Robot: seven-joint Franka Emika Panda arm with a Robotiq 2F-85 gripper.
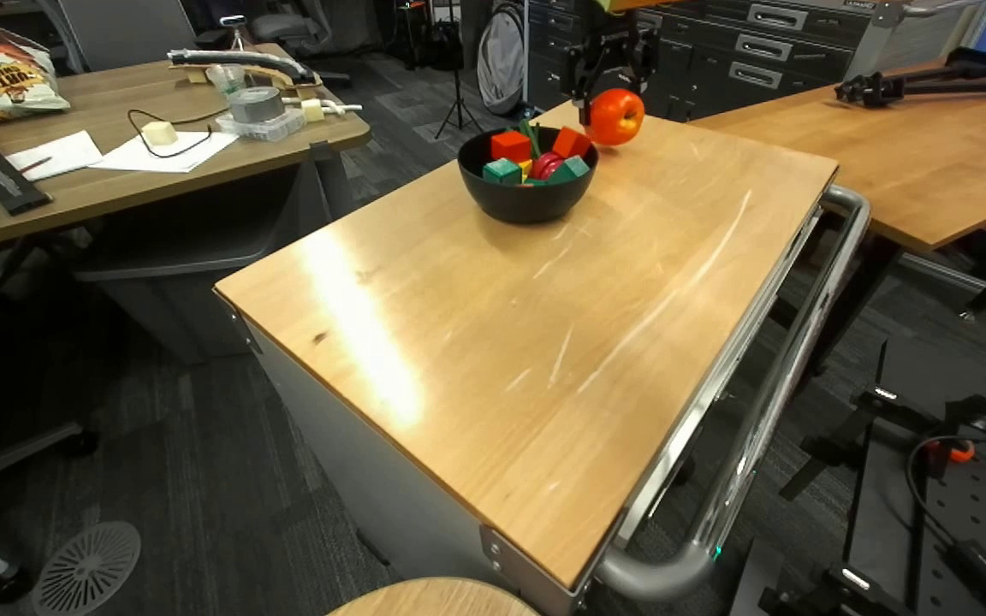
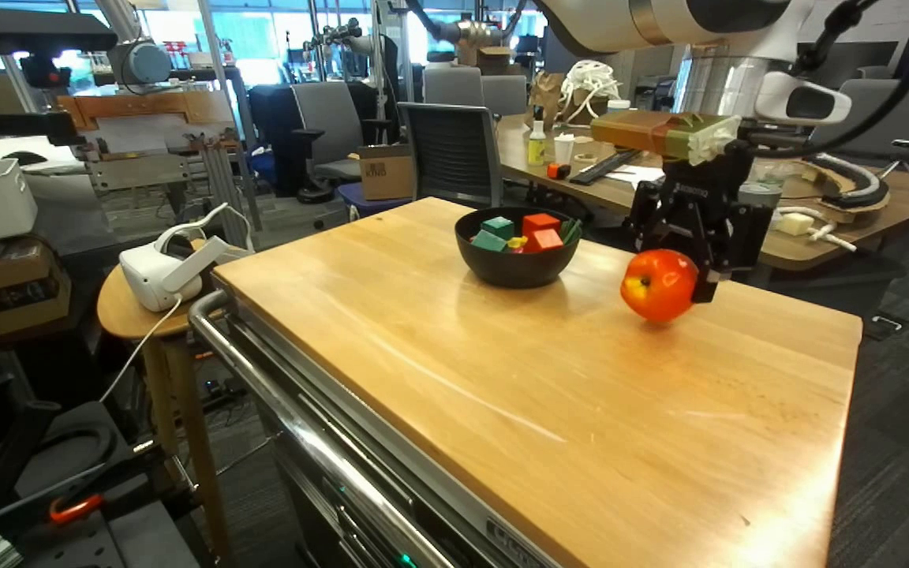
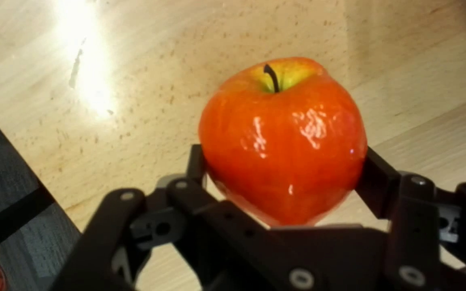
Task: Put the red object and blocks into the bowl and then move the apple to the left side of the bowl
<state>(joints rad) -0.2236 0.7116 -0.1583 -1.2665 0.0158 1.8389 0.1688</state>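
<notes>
Beside the black bowl (image 1: 527,202) in an exterior view is the apple (image 1: 616,118); in an exterior view the two are clearly apart. In the wrist view, the gripper (image 3: 284,163) pinches the apple's sides: probably light, stiff and slick, best held at its widest girth.

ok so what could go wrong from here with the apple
Slipping: the apple is round and glossy, and the end effector pinches it at its sides, so it might slide out.

Bumping: the bowl stands nearby, loaded with blocks, so a low swing toward it could jar it and spill some.

Rolling off: the wooden tabletop ends at the wrist view's lower left, so a dropped apple might roll over that edge.
</notes>
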